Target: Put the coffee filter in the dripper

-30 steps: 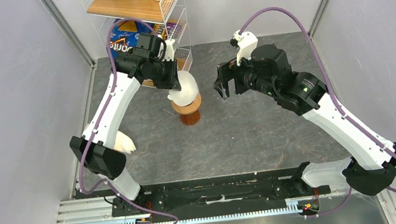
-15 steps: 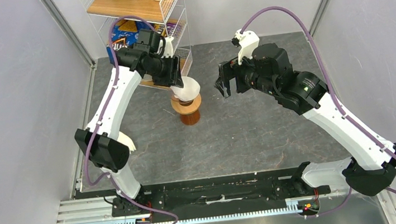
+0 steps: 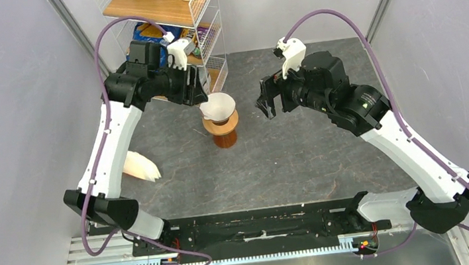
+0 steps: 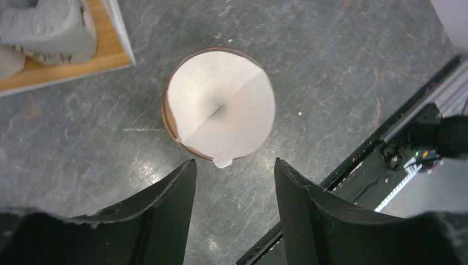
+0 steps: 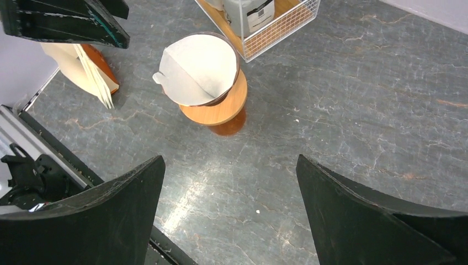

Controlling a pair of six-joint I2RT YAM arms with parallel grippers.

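Note:
The white paper coffee filter (image 3: 217, 106) sits opened as a cone inside the orange-brown dripper (image 3: 222, 132), which stands mid-table. In the left wrist view the filter (image 4: 221, 107) covers nearly all of the dripper's rim (image 4: 165, 113). It also shows in the right wrist view (image 5: 196, 72) on the dripper (image 5: 218, 113). My left gripper (image 3: 194, 86) is open and empty, up and to the left of the dripper; its jaws stand apart (image 4: 234, 171). My right gripper (image 3: 268, 98) is open and empty, to the right of the dripper (image 5: 229, 176).
A wire shelf rack (image 3: 165, 14) with bags and jars stands just behind the dripper. A cream-white pile of stacked filters (image 3: 139, 167) lies on the table at left, also in the right wrist view (image 5: 83, 69). Grey walls close in both sides.
My left gripper has let go of the filter, now resting in the dripper, and has drawn back up and to the left. The right arm has barely moved.

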